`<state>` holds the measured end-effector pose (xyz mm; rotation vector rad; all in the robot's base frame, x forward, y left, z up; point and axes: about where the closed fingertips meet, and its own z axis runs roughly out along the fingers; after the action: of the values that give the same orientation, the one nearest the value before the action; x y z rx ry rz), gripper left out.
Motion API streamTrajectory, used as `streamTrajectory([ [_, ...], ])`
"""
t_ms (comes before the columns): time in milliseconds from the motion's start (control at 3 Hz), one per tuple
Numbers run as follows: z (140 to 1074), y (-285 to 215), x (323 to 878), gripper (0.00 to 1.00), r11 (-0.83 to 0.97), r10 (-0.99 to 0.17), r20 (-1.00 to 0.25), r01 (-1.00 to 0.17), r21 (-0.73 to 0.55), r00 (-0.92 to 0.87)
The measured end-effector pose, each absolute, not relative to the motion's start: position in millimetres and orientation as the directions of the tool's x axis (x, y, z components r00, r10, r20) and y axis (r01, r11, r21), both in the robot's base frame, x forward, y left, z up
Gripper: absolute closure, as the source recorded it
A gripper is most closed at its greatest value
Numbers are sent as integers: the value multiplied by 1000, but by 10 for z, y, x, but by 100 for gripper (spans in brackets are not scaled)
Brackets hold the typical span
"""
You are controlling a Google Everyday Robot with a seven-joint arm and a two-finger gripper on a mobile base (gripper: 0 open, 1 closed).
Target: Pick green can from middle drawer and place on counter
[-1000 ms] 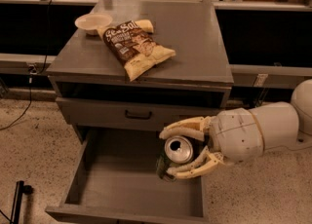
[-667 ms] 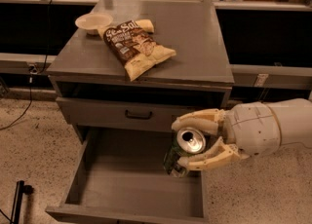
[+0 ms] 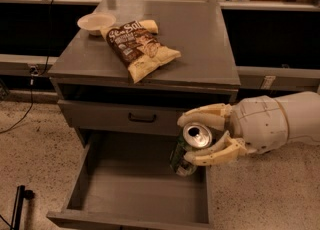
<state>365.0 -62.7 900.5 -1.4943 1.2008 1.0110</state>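
Grey cabinet-top surface (image 3: 200, 39) carries chip bag (image 3: 140, 46), bowl (image 3: 96, 22); right half bare. End effector (image 3: 185, 140) clamped round tilted green can (image 3: 180, 160), above right side of open middle drawer (image 3: 135, 189). Advice: raise above rim before swinging over, set upright on bare patch.

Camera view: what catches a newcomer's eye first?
The pale gripper, reaching in from the right, is shut on the green can, holding it tilted at the right rear of the open middle drawer. On the counter above lie a chip bag and a white bowl, toward its left.
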Motion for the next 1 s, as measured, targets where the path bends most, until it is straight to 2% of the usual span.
streamTrajectory([
  [1000, 9643, -1031, 4824, 100, -44, -298, -945, -991, -123, 131],
])
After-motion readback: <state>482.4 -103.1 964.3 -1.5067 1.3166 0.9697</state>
